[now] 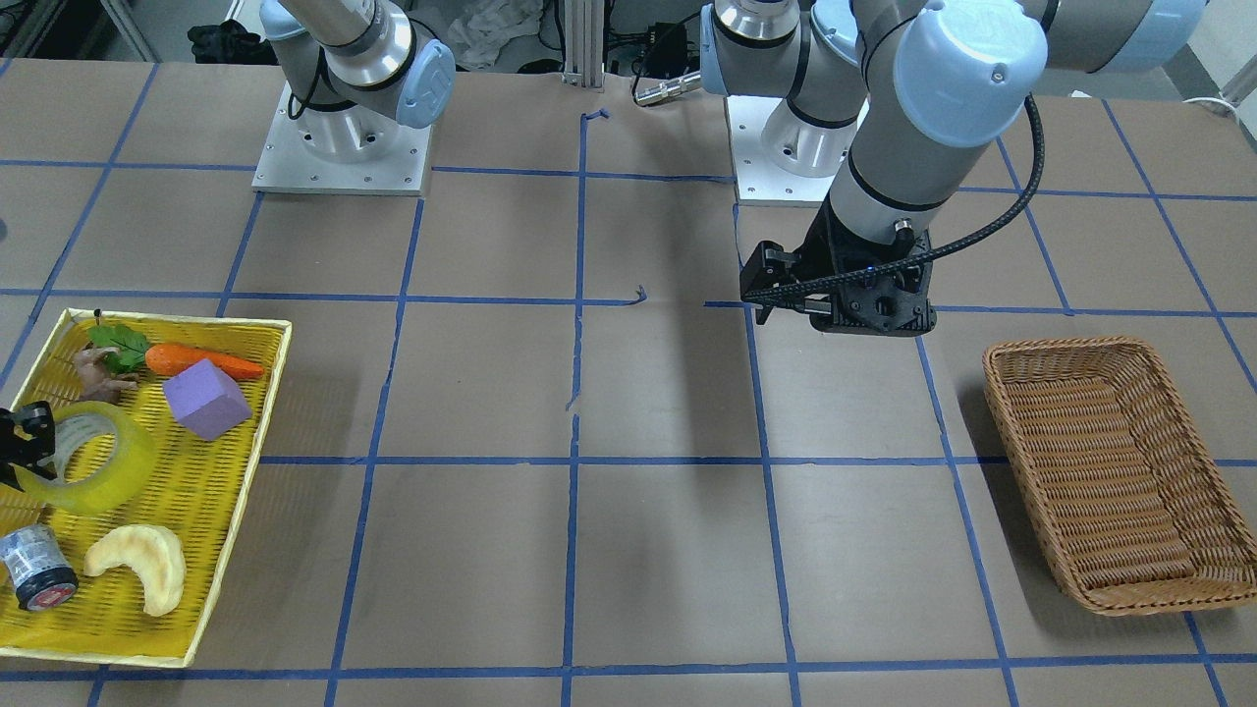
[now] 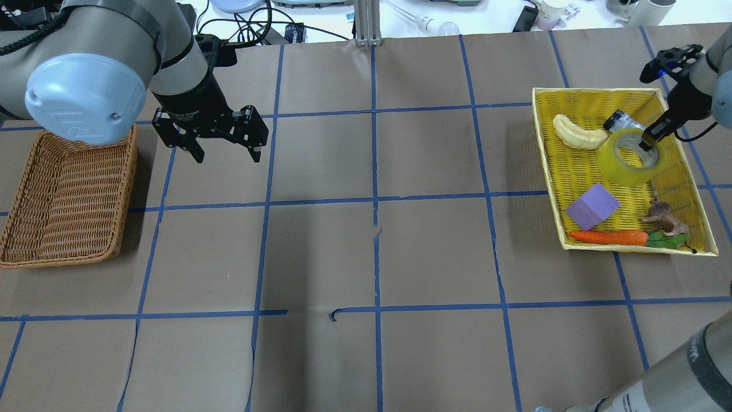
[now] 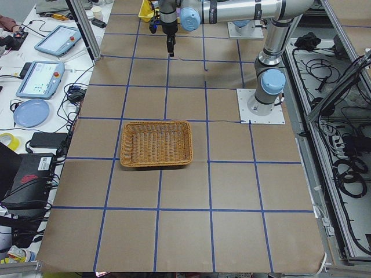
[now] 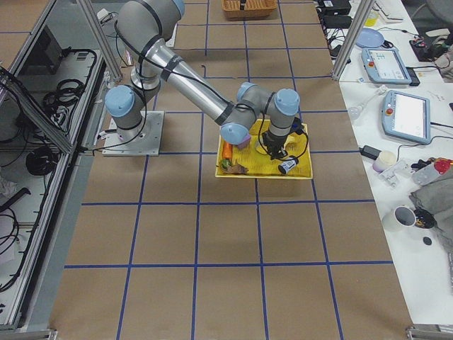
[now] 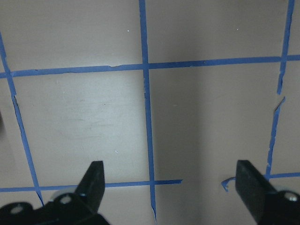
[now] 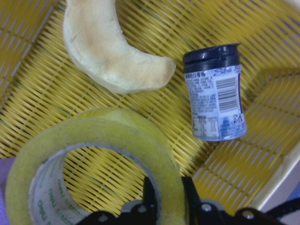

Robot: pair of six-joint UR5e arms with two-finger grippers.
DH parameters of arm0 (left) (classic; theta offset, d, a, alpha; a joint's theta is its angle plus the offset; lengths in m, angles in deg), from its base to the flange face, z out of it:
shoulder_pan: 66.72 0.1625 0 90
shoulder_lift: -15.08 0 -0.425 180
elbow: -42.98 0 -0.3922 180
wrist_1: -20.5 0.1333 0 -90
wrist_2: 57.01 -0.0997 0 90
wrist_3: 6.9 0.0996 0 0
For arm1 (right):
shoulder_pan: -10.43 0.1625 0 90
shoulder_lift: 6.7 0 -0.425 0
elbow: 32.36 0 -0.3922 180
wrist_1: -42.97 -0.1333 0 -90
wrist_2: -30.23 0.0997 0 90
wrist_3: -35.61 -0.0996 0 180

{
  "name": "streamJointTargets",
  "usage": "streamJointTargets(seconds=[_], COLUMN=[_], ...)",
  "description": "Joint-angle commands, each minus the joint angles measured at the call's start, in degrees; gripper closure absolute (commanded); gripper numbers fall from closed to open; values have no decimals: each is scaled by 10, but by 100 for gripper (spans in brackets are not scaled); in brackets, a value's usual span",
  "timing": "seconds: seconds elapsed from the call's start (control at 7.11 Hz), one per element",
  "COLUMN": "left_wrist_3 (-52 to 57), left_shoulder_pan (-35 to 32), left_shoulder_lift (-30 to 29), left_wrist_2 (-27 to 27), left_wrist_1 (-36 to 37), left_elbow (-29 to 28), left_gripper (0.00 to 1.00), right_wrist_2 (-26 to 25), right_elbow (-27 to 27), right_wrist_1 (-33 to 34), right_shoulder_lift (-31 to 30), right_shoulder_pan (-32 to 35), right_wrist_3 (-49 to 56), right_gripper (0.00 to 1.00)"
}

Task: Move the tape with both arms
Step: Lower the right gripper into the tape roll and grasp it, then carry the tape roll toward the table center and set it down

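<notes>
My right fingers (image 2: 650,140) are pinched on the tape (image 2: 612,166). One finger sits inside the ring against the whitish core, the other outside on the yellow wall, and the wall fills the narrow gap between them. In the right wrist view this grip shows at the bottom middle of the frame, with the roll spreading up and to the left. The tape stands tilted over the yellow tray (image 2: 572,171) at the right side of the overhead view; I cannot tell whether its lower edge touches the tray floor. Just beside it in the tray lie a pale bread crescent (image 2: 577,134) and a small grey cylinder (image 6: 213,93) on its side; neither touches my fingers. A purple block (image 2: 592,207) and a carrot (image 2: 609,237) lie nearer the bottom edge of the tray in that view.

My left fingers (image 2: 227,155) are spread wide and hold nothing. They hang above the brown table (image 2: 400,257) at the upper left of the overhead view, just right of the wicker basket (image 2: 63,200), tips pointing down toward a blue grid line (image 5: 146,117).
</notes>
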Motion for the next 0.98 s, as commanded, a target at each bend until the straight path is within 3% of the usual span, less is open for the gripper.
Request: streamJointTargets(seconds=[0.0, 0.56, 0.7, 0.84], left_wrist_3=[0, 1, 1, 4], left_shoulder_pan=[0, 3, 4, 5], left_shoulder_lift=[0, 0, -1, -1], left_wrist_2=[0, 0, 0, 0], left_wrist_1=[0, 0, 0, 0], left_elbow=[0, 0, 0, 0], left_gripper=[0, 0, 0, 0], right_wrist_2=[-2, 3, 4, 24], right_elbow=[-67, -97, -117, -171], right_wrist_1=[-57, -77, -72, -72], right_shoulder_lift=[-11, 1, 28, 75], right_shoulder_pan=[73, 243, 261, 286], right_wrist_3=[-55, -306, -343, -383], right_gripper=[100, 100, 100, 100])
